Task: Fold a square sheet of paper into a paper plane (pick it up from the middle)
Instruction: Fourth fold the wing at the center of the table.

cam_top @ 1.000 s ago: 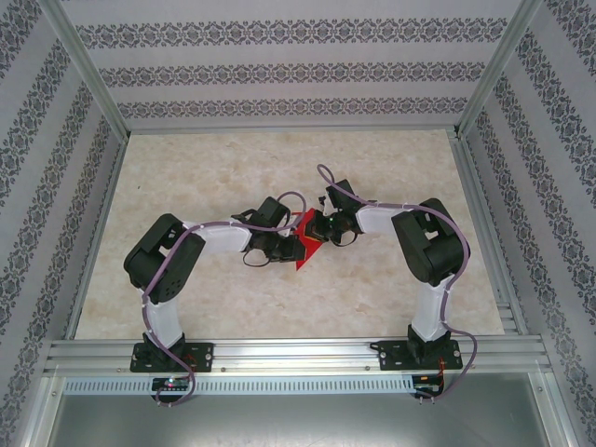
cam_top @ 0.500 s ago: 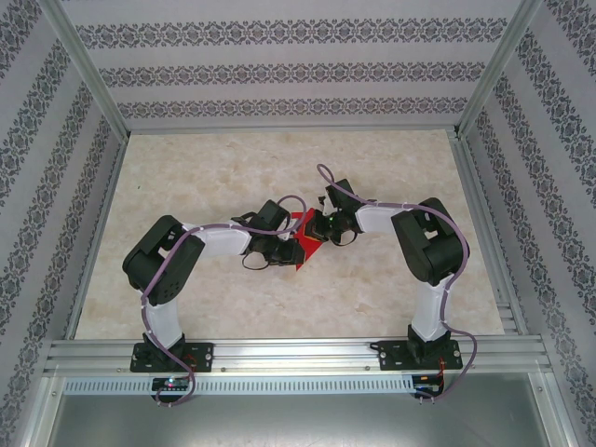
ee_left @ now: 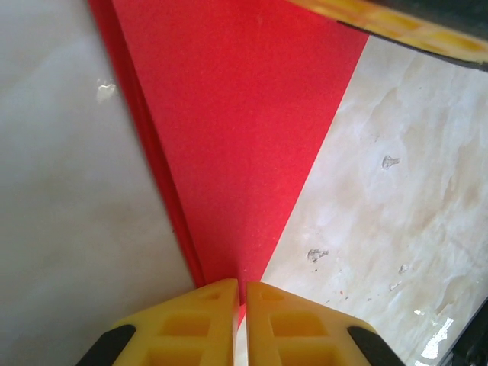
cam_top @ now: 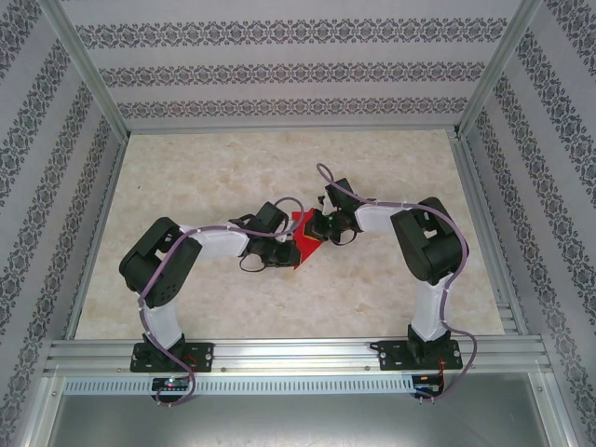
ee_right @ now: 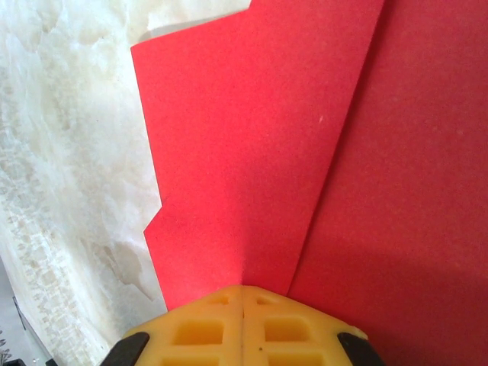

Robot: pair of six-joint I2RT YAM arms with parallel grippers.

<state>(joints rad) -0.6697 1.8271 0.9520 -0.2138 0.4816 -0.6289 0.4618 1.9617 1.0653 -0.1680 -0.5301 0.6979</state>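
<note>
While the left gripper (ee_left: 241, 293) is still part open around the narrow tip of the red paper plane (ee_left: 236, 137), the right gripper (ee_right: 242, 296) is clamped on its folded layers.

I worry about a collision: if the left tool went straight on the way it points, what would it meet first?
The folded red paper between the left tool's fingers; it lies directly ahead. Beyond it, probably the right tool's finger, though depth is unclear.
</note>
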